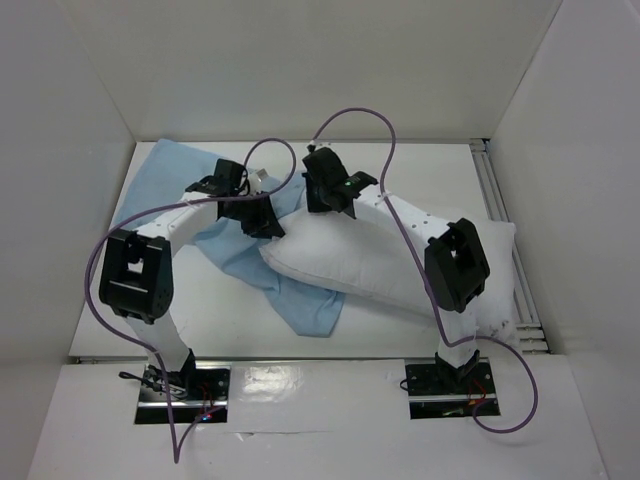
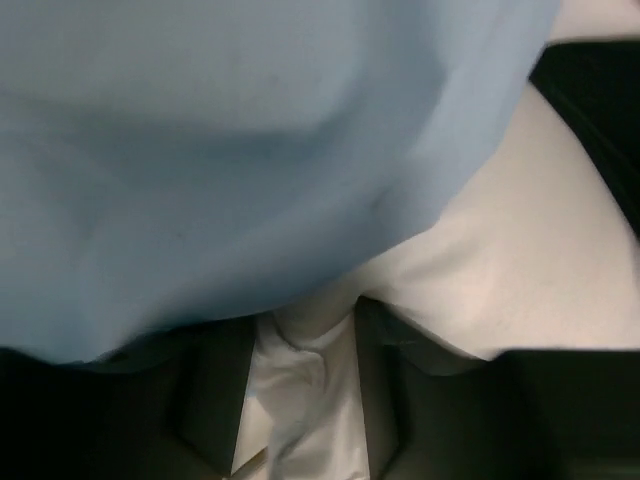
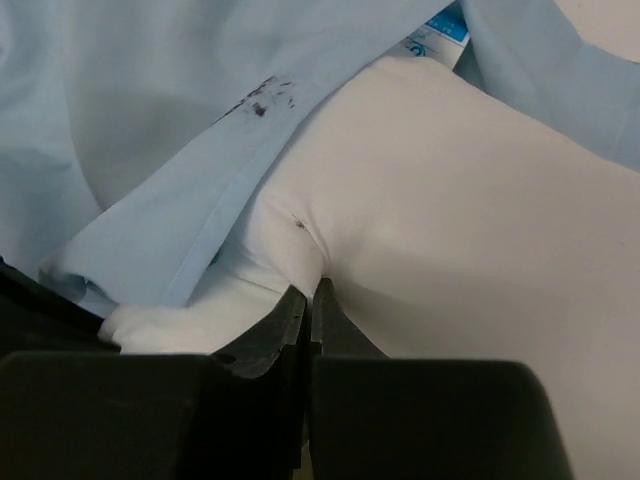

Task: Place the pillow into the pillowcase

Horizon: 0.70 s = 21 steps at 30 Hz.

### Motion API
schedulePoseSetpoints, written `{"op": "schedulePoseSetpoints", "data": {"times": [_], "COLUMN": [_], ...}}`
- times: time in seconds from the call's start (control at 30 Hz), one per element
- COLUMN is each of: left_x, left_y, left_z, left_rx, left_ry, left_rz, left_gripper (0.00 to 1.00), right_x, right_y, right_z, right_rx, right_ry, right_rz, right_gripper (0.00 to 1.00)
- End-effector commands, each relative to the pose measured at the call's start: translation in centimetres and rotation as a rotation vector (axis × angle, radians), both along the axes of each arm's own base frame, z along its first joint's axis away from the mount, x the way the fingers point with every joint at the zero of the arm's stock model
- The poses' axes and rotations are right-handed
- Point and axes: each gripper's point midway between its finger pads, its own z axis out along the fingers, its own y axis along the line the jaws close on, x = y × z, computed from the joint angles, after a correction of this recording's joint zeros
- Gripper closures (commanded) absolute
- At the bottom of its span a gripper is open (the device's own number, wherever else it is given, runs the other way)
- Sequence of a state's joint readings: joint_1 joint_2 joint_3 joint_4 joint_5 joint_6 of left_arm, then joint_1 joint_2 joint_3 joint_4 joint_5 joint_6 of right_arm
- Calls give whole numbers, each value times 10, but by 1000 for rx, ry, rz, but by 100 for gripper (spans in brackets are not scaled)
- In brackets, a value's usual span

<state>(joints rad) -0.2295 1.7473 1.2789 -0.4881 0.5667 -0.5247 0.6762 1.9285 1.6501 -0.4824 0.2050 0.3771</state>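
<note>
The white pillow lies across the table's middle and right. The light blue pillowcase lies spread at the back left, with one end running under the pillow's near left corner. My left gripper is at the pillow's left end; in the left wrist view it is closing on a bunch of white pillow fabric, with the blue pillowcase draped above. My right gripper is at the pillow's far left corner; in the right wrist view it pinches a fold of the pillow beside the pillowcase hem.
White enclosure walls stand on three sides. An aluminium rail runs along the table's right edge. Purple cables loop over both arms. The pillowcase has a small dark stain and a blue label near its hem.
</note>
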Motion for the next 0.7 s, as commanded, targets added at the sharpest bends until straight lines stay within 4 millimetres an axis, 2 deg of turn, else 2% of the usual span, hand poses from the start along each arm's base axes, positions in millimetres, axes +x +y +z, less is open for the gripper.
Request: {"op": "schedulePoseSetpoints", "data": {"times": [0.0, 0.03, 0.1, 0.13, 0.2, 0.23, 0.4, 0.5, 0.53, 0.57, 0.6, 0.63, 0.67], "left_x": [34, 42, 42, 46, 40, 40, 24, 10, 8, 2, -3, -3, -6], "left_y": [-12, -8, -2, 6, 14, 24, 47, 42, 38, 33, 28, 23, 21], "left_z": [23, 24, 26, 38, 45, 57, 86, 85, 81, 77, 70, 60, 56], "left_rx": [-42, -10, 22, 40, 56, 70, 105, 85, 71, 44, 39, 47, 36], "left_ry": [-142, -163, -163, -194, -197, -231, -292, -268, -244, -221, -185, -166, -142], "left_rz": [21, 48, 71, 100, 106, 125, 142, 69, 43, 0, -18, -41, -50], "left_gripper": [86, 100, 100, 100, 100, 100, 100, 100, 100, 100, 100, 100, 88], "right_x": [-3, -3, -5, -5, -5, -5, -9, -13, -16, -16, -22, -24, -30], "right_y": [-4, -4, -6, -6, -6, -6, -6, -10, -13, -13, -15, -13, -12], "right_z": [-5, -5, -9, -9, -4, -4, -6, -5, -11, -6, -5, -1, -1], "right_rx": [1, 1, -5, -5, 1, 1, -6, -30, -50, -43, -46, -32, -17], "right_ry": [16, 16, 23, 23, 16, 16, 17, 24, 37, 29, 47, 47, 59], "right_rz": [-6, -6, -6, -6, -6, -6, 24, 39, 46, 46, 55, 67, 86], "right_gripper": [100, 100, 100, 100, 100, 100, 100, 100, 100, 100, 96, 81, 58]}}
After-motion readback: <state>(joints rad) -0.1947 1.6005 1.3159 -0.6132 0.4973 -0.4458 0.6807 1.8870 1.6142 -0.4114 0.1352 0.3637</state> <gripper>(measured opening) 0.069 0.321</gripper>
